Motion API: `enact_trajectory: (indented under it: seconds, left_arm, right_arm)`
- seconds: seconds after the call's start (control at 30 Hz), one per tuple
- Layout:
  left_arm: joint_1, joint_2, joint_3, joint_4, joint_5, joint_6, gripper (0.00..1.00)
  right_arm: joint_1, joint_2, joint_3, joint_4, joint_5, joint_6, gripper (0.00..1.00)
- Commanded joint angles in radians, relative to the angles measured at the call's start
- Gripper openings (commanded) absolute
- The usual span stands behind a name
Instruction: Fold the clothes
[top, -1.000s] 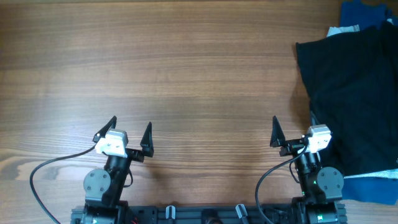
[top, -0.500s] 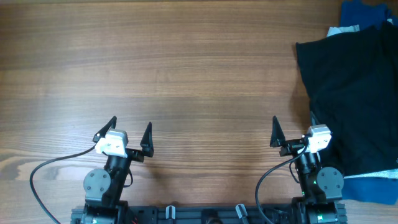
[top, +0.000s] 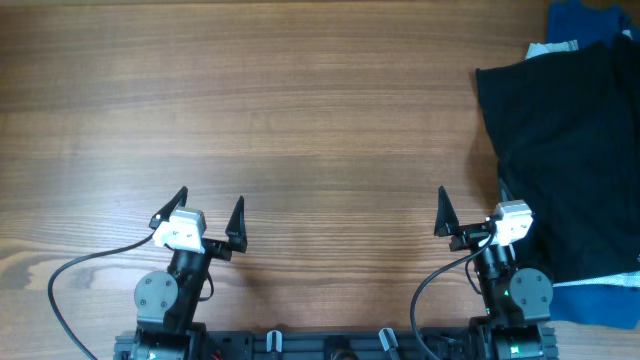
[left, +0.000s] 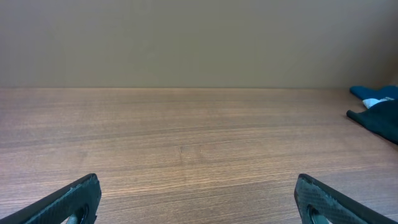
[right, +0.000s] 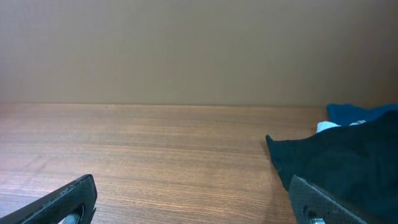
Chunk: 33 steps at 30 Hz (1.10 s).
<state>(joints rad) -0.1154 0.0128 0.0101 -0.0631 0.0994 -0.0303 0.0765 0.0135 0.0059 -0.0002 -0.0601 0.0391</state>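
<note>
The black garment (top: 565, 150) lies spread at the table's right side, running off the right edge of the overhead view. It also shows in the right wrist view (right: 339, 158) and, far right, in the left wrist view (left: 379, 118). My left gripper (top: 210, 205) is open and empty near the front edge at the left, far from the garment. My right gripper (top: 470, 205) is open and empty near the front edge, its right finger next to the garment's left border.
A bright blue cloth (top: 590, 20) lies at the back right corner, partly under the black garment, with a pale strip (top: 553, 48) beside it. More blue cloth (top: 600, 300) shows at the front right. The wooden table (top: 300, 120) spreads to the left.
</note>
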Motion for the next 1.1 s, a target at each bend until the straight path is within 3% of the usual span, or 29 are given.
enact_trajectory:
  seconds: [0.0, 0.3, 0.43, 0.63, 0.77, 1.07]
  left_arm:
    - [0.006, -0.005, -0.005, -0.004, 0.015, 0.016, 1.00]
    - [0.006, -0.005, -0.005, -0.002, 0.016, 0.023, 1.00]
    - [0.006, -0.005, -0.005, 0.005, 0.020, 0.014, 1.00]
    - [0.006, -0.004, 0.020, -0.008, 0.023, -0.135, 1.00]
    - [0.006, 0.083, 0.142, -0.082, 0.023, -0.135, 1.00]
    - [0.006, 0.618, 0.572, -0.418, 0.023, -0.135, 1.00]
  right_arm:
    - [-0.006, -0.006, -0.001, 0.003, -0.016, -0.013, 1.00]
    - [-0.006, -0.006, -0.001, 0.003, -0.017, -0.009, 1.00]
    - [-0.006, -0.006, 0.000, 0.004, -0.024, 0.147, 1.00]
    - [-0.006, 0.028, 0.091, -0.107, -0.064, 0.156, 1.00]
    - [-0.006, 0.189, 0.266, -0.237, -0.040, 0.145, 1.00]
    - [-0.006, 0.819, 0.779, -0.745, 0.055, 0.144, 1.00]
